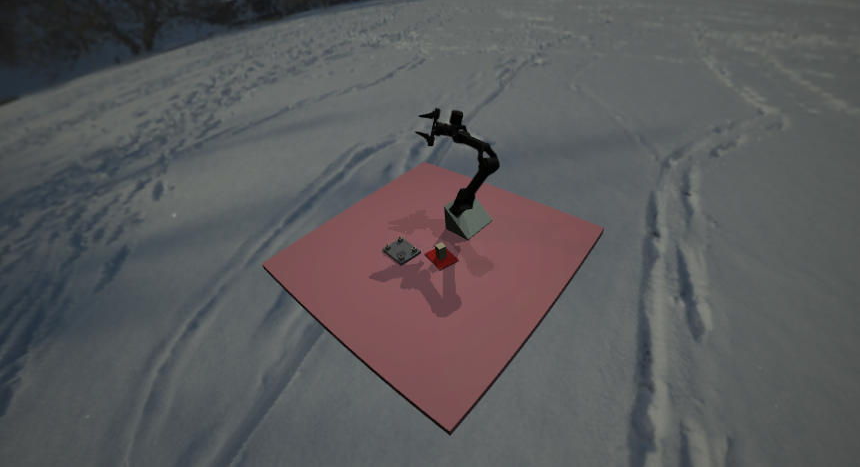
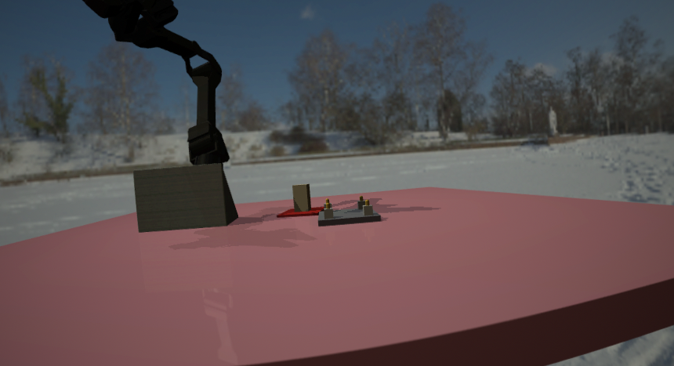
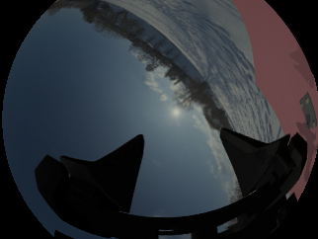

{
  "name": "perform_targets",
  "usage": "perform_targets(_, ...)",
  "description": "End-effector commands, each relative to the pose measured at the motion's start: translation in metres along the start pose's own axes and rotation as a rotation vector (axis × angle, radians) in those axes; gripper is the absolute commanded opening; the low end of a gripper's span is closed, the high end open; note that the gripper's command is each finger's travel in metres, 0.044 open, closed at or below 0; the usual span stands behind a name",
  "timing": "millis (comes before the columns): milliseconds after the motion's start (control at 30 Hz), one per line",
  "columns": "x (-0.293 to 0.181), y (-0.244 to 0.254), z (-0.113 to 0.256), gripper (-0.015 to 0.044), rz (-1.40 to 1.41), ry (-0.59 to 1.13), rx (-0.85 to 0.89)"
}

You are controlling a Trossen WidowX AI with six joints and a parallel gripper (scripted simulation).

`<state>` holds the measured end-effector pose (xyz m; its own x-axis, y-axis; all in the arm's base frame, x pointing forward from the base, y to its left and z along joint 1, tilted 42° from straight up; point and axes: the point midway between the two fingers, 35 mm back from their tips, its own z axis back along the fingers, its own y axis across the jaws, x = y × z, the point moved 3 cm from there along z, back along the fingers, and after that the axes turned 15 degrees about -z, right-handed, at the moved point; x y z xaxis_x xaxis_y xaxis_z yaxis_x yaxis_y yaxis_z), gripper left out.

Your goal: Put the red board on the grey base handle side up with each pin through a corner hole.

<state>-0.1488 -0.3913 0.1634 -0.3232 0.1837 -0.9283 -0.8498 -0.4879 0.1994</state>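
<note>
The red board [image 1: 433, 259] [image 2: 285, 214] lies flat on the table, its tan block-shaped handle [image 1: 440, 250] [image 2: 301, 197] pointing up. The grey base [image 1: 401, 249] [image 2: 349, 217] [image 3: 308, 115] stands beside it, to its left in the top view and to its right in the exterior view. Its posts with gold pins point up, and nothing lies on them. My gripper [image 1: 417, 123] [image 3: 184, 135] is open and empty, high above the table and far from board and base. In the exterior view its fingers are out of view. The board's corner holes are too small to make out.
The pink table top [image 1: 451, 368] [image 2: 424, 279] [image 3: 272, 64] carries the arm's wedge-shaped mount [image 1: 468, 220] [image 2: 181, 198], which stands behind the board in the top view. The arm [image 1: 481, 170] [image 2: 205, 97] rises from it. Shadows of the arm fall around the board and base.
</note>
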Motion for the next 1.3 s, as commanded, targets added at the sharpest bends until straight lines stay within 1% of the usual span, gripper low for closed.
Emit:
perform_targets(0, -0.001, -0.002, -0.001, 0.0426, 0.0, 0.001, -0.006)
perform_targets(33, -0.005, -0.009, -0.006, 0.044, -0.002, 0.005, -0.026)
perform_targets(100, -0.017, -0.033, -0.02, 0.044, 0.003, 0.013, -0.095)
perform_targets(367, -0.03, -0.098, -0.055, 0.044, 0.244, -0.012, -0.297)
perform_targets(567, -0.042, -0.183, -0.074, 0.044, 0.568, 0.016, -0.553)
perform_targets(700, -0.048, -0.249, -0.075, 0.044, 0.792, 0.069, -0.763)
perform_targets(833, -0.052, -0.314, -0.063, 0.044, 1.023, 0.163, -0.986)
perform_targets(1000, -0.051, -0.387, -0.028, 0.044, 1.305, 0.345, -1.275)
perform_targets(1133, -0.047, -0.436, 0.014, 0.044, 1.522, 0.562, -1.523)
perform_targets(1267, -0.041, -0.472, 0.064, 0.044, 1.7, 0.842, -1.769)
